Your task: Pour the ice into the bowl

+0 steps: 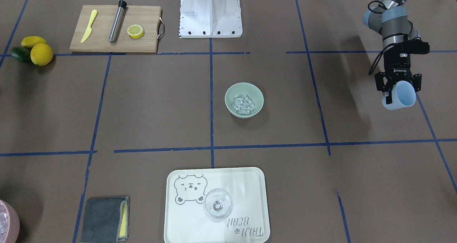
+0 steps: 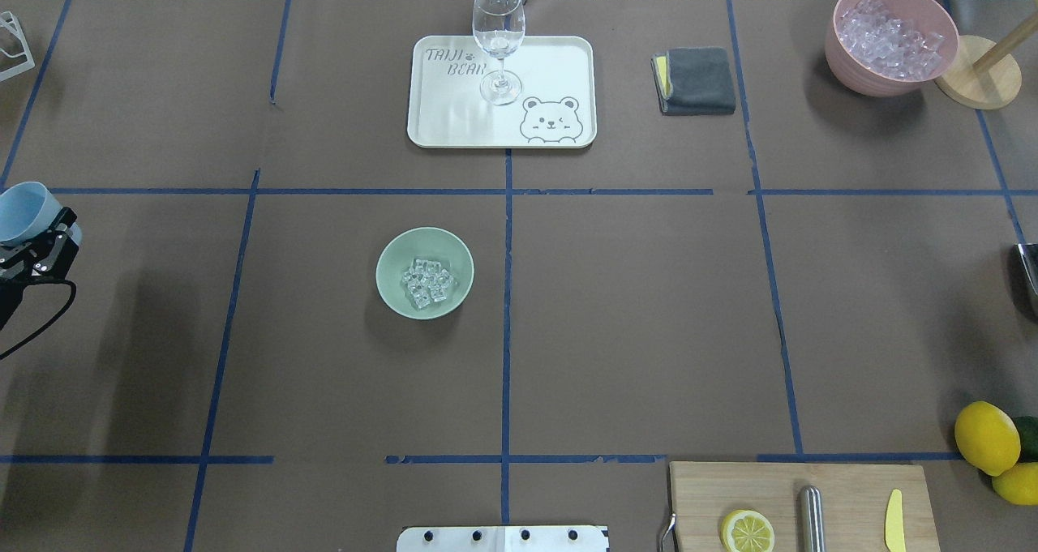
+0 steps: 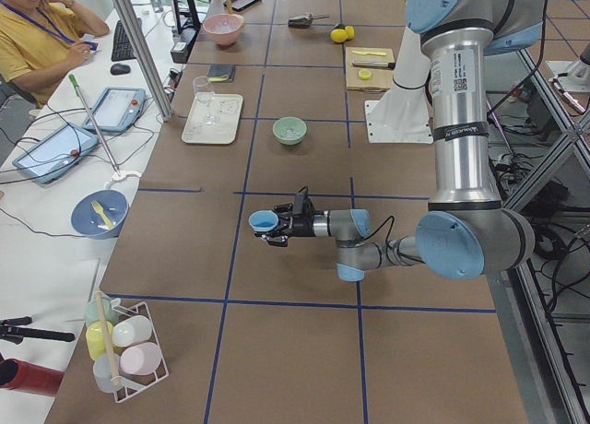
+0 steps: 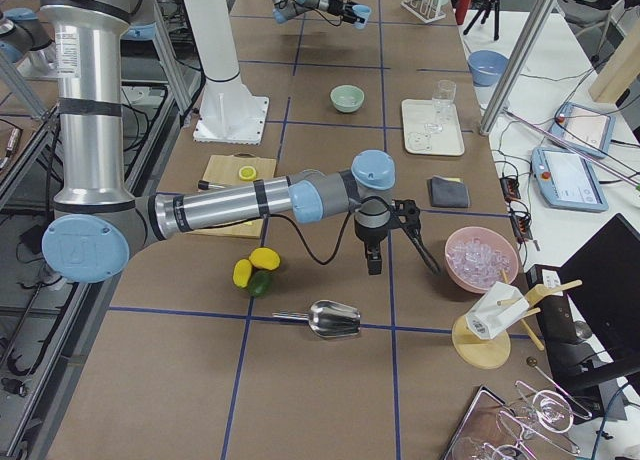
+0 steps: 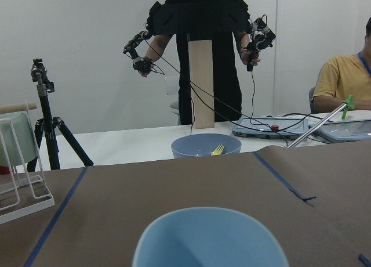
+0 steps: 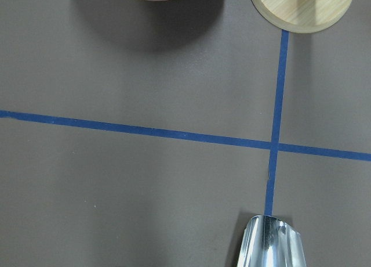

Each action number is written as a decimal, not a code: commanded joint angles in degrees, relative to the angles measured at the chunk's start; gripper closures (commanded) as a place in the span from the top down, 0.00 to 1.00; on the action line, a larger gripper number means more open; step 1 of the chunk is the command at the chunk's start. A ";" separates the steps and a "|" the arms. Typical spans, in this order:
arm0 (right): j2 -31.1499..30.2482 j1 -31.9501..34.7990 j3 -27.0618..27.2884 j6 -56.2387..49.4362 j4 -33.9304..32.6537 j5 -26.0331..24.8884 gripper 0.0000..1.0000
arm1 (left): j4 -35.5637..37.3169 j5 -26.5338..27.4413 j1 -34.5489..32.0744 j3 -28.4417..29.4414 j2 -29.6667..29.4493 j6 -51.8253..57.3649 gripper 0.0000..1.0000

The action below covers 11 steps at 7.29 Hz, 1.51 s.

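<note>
Overhead exterior shows you the ice point(image 2: 427, 280) lying in the bowl point(image 2: 395, 254), so the pour looks done. Your left claw point(image 1: 398, 87) clasps the seemingly empty blue cup point(image 1: 402, 96), well apart from the bowl; whether the right claw point(image 4: 404, 262) is clenched, you cannot tell.

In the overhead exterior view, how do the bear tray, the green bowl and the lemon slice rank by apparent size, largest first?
1. bear tray
2. green bowl
3. lemon slice
Differences are plain, so camera nearness leaves no doubt.
</note>
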 commanded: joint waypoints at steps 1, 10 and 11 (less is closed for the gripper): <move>0.00 0.00 -0.09 0.02 0.00 0.00 1.00 | 0.17 0.10 2.44 1.29 -0.84 -1.09 0.00; 0.26 0.00 -0.18 0.10 0.00 -0.09 1.00 | 1.40 2.90 6.75 4.45 -3.83 -3.12 0.99; 0.35 0.00 -0.27 0.10 0.00 -0.09 1.00 | 1.23 3.17 7.02 4.45 -3.75 -3.12 0.99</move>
